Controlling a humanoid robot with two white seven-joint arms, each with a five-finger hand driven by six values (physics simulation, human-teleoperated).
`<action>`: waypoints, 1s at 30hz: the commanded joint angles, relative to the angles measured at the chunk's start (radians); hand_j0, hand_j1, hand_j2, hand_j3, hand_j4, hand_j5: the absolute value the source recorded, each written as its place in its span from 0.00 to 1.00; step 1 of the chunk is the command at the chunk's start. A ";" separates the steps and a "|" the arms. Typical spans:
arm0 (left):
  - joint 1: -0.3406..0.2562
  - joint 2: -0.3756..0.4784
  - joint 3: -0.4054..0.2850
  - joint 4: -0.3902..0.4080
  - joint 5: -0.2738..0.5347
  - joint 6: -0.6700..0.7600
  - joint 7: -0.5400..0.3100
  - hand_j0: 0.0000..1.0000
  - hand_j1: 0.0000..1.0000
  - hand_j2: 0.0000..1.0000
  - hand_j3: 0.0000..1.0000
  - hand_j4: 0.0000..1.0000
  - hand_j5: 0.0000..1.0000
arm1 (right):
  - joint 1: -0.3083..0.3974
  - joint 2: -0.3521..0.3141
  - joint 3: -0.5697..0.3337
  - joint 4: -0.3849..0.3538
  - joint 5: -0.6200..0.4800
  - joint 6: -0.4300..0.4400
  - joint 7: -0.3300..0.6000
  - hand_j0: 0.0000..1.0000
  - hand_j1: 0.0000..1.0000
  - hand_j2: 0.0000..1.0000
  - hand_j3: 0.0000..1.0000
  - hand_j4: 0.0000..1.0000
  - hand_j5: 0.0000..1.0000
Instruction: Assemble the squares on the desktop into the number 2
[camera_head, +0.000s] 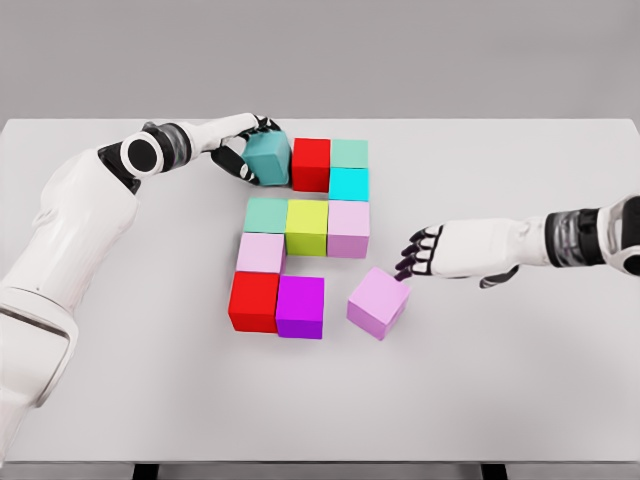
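The left hand (248, 150) is gripping a teal cube (267, 156), pressing it against a red cube (311, 164) to square off the numeral's top row on the white desktop (520, 380). The right hand (425, 253), fingers loose and holding nothing, is hovering beside a tilted lilac cube (379, 303), seemingly the last piece. Eleven cubes are showing: ten seated, one stray.

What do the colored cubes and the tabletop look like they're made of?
The cubes, such as the loose pink cube and the red cube, look like matte painted wood or plastic: flat, uniform color, crisp edges, no grain or gloss. The table looks like a smooth, matte white laminate, with soft shadows and no reflections. Being a render, neither is certain.
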 joint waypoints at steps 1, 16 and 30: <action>0.000 0.001 0.002 -0.001 0.007 -0.001 0.000 0.90 0.90 0.90 0.90 0.90 0.90 | -0.002 -0.001 0.000 -0.027 -0.004 0.002 0.000 1.00 1.00 1.00 1.00 1.00 1.00; -0.002 0.012 0.004 -0.001 0.020 -0.007 0.000 0.95 0.95 0.95 0.95 0.95 0.95 | -0.006 0.004 0.011 -0.070 -0.006 0.002 0.000 1.00 1.00 1.00 1.00 1.00 1.00; -0.055 0.439 -0.305 -0.097 0.099 -0.406 -0.010 1.00 1.00 1.00 1.00 1.00 1.00 | -0.049 -0.006 -0.030 -0.029 -0.019 0.002 0.000 1.00 1.00 1.00 1.00 1.00 1.00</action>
